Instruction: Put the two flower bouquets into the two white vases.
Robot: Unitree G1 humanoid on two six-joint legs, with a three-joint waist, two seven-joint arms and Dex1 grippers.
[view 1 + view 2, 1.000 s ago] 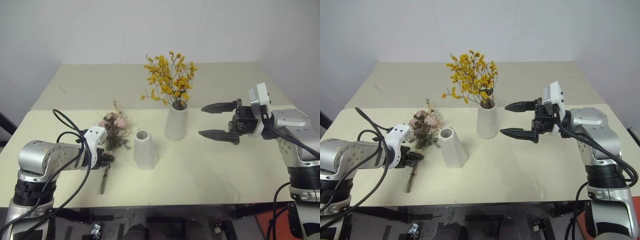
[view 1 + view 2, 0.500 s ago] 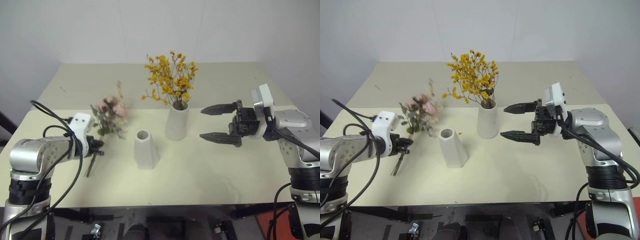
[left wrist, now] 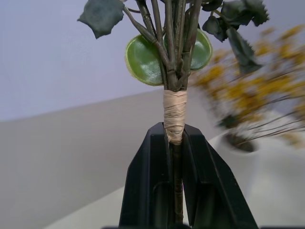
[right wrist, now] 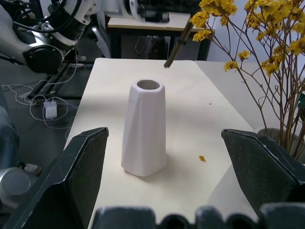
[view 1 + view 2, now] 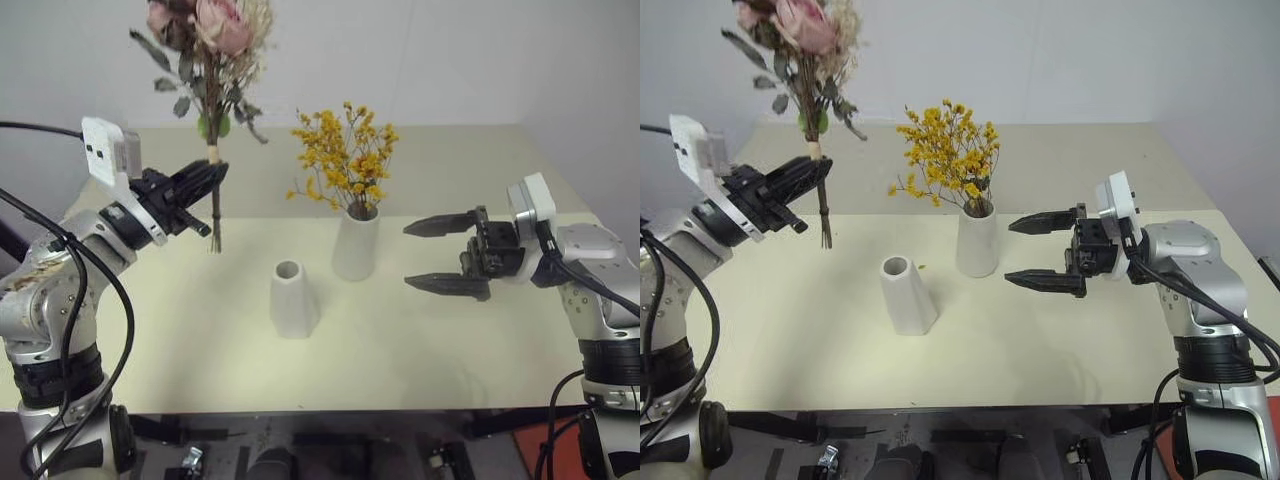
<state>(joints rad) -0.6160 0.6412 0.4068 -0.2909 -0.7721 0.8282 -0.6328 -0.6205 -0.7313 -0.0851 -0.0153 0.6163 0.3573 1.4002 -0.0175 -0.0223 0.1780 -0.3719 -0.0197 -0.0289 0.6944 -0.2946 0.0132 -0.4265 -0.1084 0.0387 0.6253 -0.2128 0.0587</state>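
Item count: two bouquets, two white vases, two grippers.

Bouquets: the rose bouquet, pink blooms with green leaves and a pale tape wrap around the stems, was held upright in the air above the left part of the surface, stem ends hanging clear of it. The yellow bouquet of tiny yellow-orange blossoms on thin brown stems stood in the taller vase.

Vases: the taller vase, smooth and rounded, stood near the middle of the surface. The shorter faceted vase stood just in front of it and to its left, upright, apart from it, its narrow mouth holding nothing.

Grippers: the left gripper had its black fingers pressed together on the rose bouquet's stems, pinching them at the lower edge of the tape wrap. The right gripper hung level to the right of the taller vase, pointing toward it, fingers spread wide and holding nothing.

Writing: no readable brand, label or text could be made out on any item.

Surface and room: the surface was pale cream, made of two tops set one behind the other with a seam between. A plain white wall stood behind. In the right wrist view, cables lay on a dark floor beyond the surface.
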